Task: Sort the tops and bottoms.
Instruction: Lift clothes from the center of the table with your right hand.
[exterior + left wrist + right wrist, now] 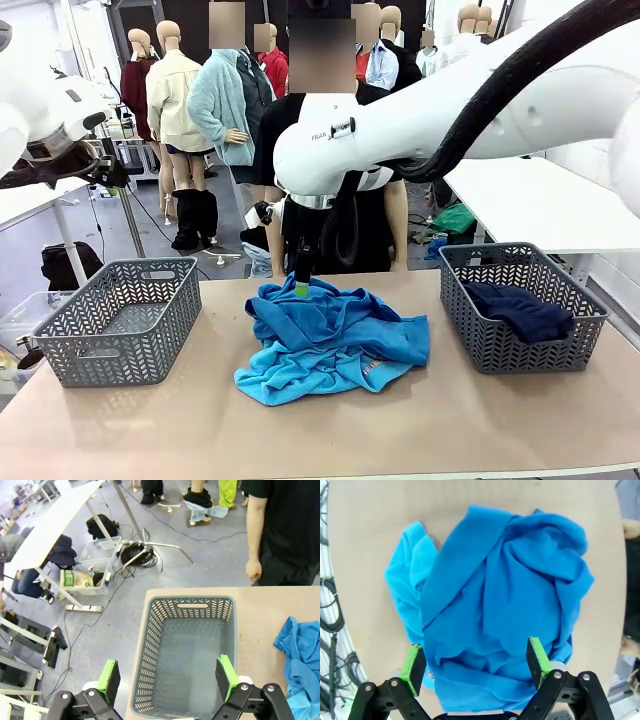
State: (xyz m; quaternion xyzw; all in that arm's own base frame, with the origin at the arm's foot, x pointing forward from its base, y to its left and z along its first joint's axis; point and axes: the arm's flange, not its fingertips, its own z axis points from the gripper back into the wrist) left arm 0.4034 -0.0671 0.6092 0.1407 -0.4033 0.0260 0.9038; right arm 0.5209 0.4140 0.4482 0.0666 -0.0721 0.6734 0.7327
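Right gripper (475, 662) spread wide over the tops (510, 595) (heaped mid-table); left gripper (167, 677) spread too, above a grey basket (149, 645).

Front view: my right arm (420, 120) covers most of the right gripper (302, 284). I see only a green pad tip above the tops (335, 335), so jaw spacing cannot be read from here. The same arm hides much of the person (268, 135). The tops overlap in one heap, and I cannot count the pieces. The print (372, 368) on the turquoise piece is too small to read. The wall of the right basket (500, 345) screens the lower part of the bottoms (515, 308).

Left wrist view: the right edge cuts off the tops. The left gripper (167, 677) and the bottom edge hide the near rim of the left basket (187, 602). The top edge cuts off the person.
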